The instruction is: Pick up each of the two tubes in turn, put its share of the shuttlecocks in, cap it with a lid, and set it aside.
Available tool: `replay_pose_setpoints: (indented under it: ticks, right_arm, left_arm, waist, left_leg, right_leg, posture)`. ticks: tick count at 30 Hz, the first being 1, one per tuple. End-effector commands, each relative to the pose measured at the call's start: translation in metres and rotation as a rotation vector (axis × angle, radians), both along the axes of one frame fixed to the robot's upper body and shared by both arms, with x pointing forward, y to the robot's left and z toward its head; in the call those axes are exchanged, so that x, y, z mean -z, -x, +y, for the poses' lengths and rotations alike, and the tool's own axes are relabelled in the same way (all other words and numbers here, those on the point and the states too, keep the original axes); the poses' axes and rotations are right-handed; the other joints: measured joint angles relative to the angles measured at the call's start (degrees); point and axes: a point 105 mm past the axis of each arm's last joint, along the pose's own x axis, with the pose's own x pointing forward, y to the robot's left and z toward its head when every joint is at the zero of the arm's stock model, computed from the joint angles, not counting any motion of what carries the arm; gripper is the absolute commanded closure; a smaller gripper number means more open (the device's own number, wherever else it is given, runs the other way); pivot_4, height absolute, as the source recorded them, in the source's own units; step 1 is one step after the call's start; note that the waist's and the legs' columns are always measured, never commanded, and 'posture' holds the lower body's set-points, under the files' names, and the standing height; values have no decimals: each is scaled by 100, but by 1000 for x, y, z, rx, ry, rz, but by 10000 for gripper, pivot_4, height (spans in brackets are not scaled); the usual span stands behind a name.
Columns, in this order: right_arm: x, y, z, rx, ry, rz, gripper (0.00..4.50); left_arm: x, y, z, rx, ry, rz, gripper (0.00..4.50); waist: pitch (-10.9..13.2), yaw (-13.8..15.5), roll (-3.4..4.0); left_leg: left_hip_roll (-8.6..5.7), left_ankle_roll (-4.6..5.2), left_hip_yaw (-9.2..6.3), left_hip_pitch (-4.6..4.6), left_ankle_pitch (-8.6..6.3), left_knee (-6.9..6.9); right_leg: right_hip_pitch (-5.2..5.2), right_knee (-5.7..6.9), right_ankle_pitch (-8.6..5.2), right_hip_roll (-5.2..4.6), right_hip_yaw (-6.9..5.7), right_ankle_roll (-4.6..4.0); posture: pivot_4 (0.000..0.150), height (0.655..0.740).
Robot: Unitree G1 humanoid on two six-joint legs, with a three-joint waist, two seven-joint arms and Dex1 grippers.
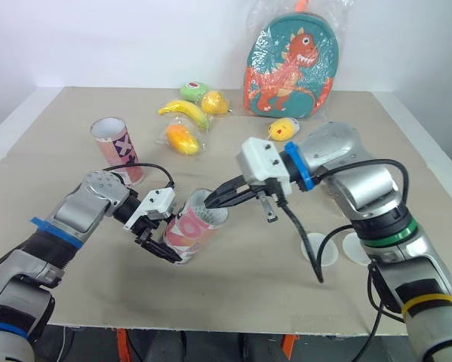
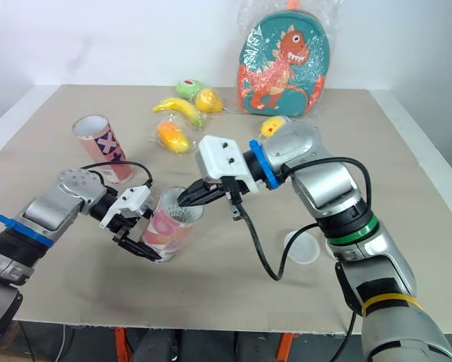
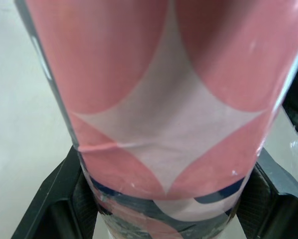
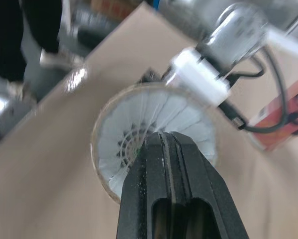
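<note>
Pink-patterned cardboard: the tube (image 1: pixel 195 226) is clamped in the left pincer (image 1: pixel 165 245) and tilted, open mouth facing the right pincer (image 1: pixel 210 201), likely so loading goes straight in. Right pincer fingers are together, tips at the mouth, where a white shuttlecock (image 4: pixel 139 124) sits inside. Second tube (image 1: pixel 118 149) stands well beyond the left pincer. Lids (image 1: pixel 320 249) lie on the surface to the right of the right pincer.

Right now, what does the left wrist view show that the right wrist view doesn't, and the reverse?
Left wrist view: the side wall of the pink-and-white patterned cardboard tube, clamped between the black fingers of the left end effector. Right wrist view: the tube's open mouth with a white feathered shuttlecock inside, and the right end effector, its fingers pressed together, at the rim. Shared: that same tube and the beige table beneath it.
</note>
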Motion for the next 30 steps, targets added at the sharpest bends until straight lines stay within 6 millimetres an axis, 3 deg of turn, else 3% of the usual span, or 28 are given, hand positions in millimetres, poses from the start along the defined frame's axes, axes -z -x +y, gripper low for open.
replay_pose_setpoints:
  ticks: [1,8,12,16,23,30]
  right_arm:
    - [4,-5,5,-68,121,-98,43360]
    - [22,-4,11,-192,277,-115,43360]
    - [22,2,31,-259,263,-100,43360]
    - [18,8,36,-288,233,-57,43360]
    - [-16,4,20,-239,144,-9,43360]
    - [-40,2,-22,-136,111,29,43360]
  left_arm:
    - [-14,-2,-5,6,38,-17,14379]
    - [-11,-1,-5,7,32,-8,14379]
    - [-12,-1,-6,0,39,-9,14379]
    - [-14,0,-6,-3,50,-5,14379]
    - [-11,4,-4,-3,50,-6,14379]
    - [-15,6,-13,30,88,-32,14379]
  waist:
    - [19,-53,-2]
    - [20,-72,-1]
    - [20,-101,-1]
    - [21,-97,-2]
    - [44,-101,3]
    - [54,-84,-1]
  left_leg:
    - [0,0,-2,0,0,0]
    - [0,-1,-27,0,-1,-2]
    - [3,-3,-38,1,1,0]
    - [2,-7,-48,1,3,1]
    - [4,-7,-51,0,3,-2]
    - [3,-6,-56,-7,1,-2]
  right_leg:
    - [0,2,0,2,0,0]
    - [7,6,-7,7,-15,-13]
    - [8,16,-4,14,-21,-18]
    - [15,16,-5,13,-30,-19]
    - [13,18,-8,14,-34,-25]
    - [12,16,-13,12,-39,-28]
  posture:
    - [1500,7347]
    - [1500,7347]
    - [1500,7347]
    - [1500,7347]
    - [1500,7347]
    - [1500,7347]
